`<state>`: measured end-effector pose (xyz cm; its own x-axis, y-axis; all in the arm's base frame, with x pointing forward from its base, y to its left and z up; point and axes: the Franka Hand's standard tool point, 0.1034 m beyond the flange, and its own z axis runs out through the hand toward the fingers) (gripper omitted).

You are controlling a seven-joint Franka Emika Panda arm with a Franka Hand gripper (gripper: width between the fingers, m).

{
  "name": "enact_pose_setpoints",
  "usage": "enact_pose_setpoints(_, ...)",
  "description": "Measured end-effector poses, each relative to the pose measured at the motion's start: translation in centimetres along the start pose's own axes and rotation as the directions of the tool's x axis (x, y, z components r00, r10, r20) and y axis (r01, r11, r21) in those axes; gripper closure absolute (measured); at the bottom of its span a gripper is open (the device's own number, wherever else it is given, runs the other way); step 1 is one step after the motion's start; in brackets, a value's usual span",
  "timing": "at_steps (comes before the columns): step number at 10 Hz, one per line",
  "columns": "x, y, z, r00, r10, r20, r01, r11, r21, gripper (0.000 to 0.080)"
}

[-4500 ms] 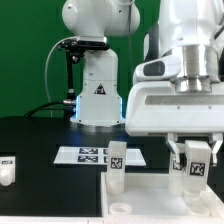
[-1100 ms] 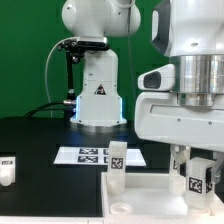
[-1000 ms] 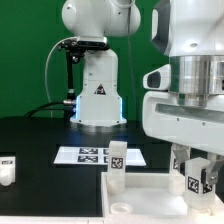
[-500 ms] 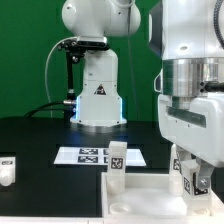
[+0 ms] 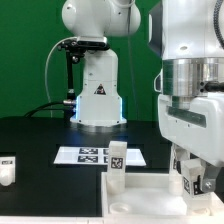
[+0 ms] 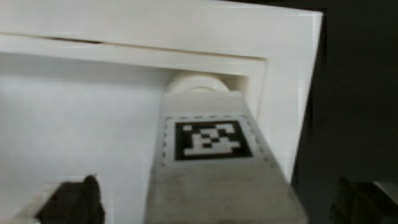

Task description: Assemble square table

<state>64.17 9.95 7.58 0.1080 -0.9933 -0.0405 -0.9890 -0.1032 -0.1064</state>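
Observation:
The white square tabletop (image 5: 140,195) lies at the front of the black table, rim up. One white tagged leg (image 5: 117,157) stands upright at its back corner on the exterior view's left. A second leg (image 5: 189,176) stands at the back corner on the exterior view's right. My gripper (image 5: 192,185) hangs over a third leg, at the front corner on that side, and is open. In the wrist view this leg (image 6: 217,140) runs down to the tabletop's corner (image 6: 107,100), with a gap between it and each dark finger (image 6: 75,200). A fourth leg (image 5: 8,168) rests on the table at the exterior view's far left.
The marker board (image 5: 92,155) lies flat behind the tabletop. The arm's white base (image 5: 97,95) stands at the back, before a green wall. Beyond the tabletop's rim (image 6: 294,60) the wrist view shows black table (image 6: 356,110).
The jaws have spread apart and let go of the front leg on the exterior view's right, which stays upright in its corner. The hand has barely shifted in the last half second.

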Motion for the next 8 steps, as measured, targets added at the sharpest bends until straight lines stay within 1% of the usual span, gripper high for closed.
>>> enact_pose_setpoints(3,0.1,0.0,0.1,1.0,0.012,0.0,-0.012,1.0,0.0,0.015)
enact_pose_setpoints(5,0.1,0.1,0.1,0.999,-0.043,-0.001,0.043,0.999,-0.001,0.015)
enact_pose_setpoints(6,0.0,-0.7,-0.2,0.981,-0.19,-0.028,0.191,0.981,0.031,0.015)
enact_pose_setpoints(7,-0.9,-1.2,-0.3,0.927,-0.372,-0.05,0.374,0.925,0.06,0.015)
enact_pose_setpoints(8,-1.3,-0.8,-0.2,0.841,-0.538,-0.066,0.541,0.839,0.062,0.015)
